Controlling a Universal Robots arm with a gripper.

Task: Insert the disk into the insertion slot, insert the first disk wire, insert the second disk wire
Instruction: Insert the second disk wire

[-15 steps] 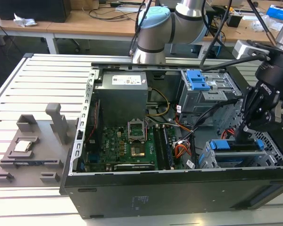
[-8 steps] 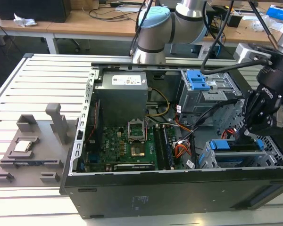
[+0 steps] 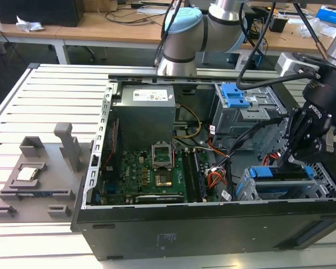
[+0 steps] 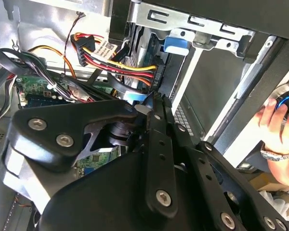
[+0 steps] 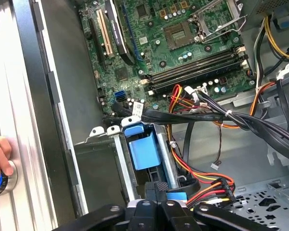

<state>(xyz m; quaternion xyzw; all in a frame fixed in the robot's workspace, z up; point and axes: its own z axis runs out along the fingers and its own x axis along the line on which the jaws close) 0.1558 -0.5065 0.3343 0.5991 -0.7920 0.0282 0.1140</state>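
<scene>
The flat rectangular disk in its bright blue plastic carrier (image 3: 274, 174) sits seated in the low silver perforated metal insertion slot (image 3: 251, 188) at the corner of the open black computer case (image 3: 213, 230) on the exterior view's right, with the blue carrier tab (image 5: 143, 147) protruding from the bay in the first wrist view. The black robot gripper (image 3: 288, 162) is positioned directly over the rear end of the disk; its fingers (image 4: 156, 113) are drawn together, with the fingertips meeting on a small blue flat connector (image 4: 135, 97) beside the bay in the second wrist view. A bundle of red, yellow and orange power wires (image 4: 127, 65) runs to a black plug just beside this point. Beyond the slot stands the taller grey metal cage with a blue ribbed latch (image 3: 234, 95). The green motherboard (image 3: 151, 174) lies near the slot inside the case, below the grey power supply box (image 3: 144, 115). Outside the case, a person's hand (image 4: 279, 125) rests on a round knob on the slatted aluminium table (image 3: 45, 101).
</scene>
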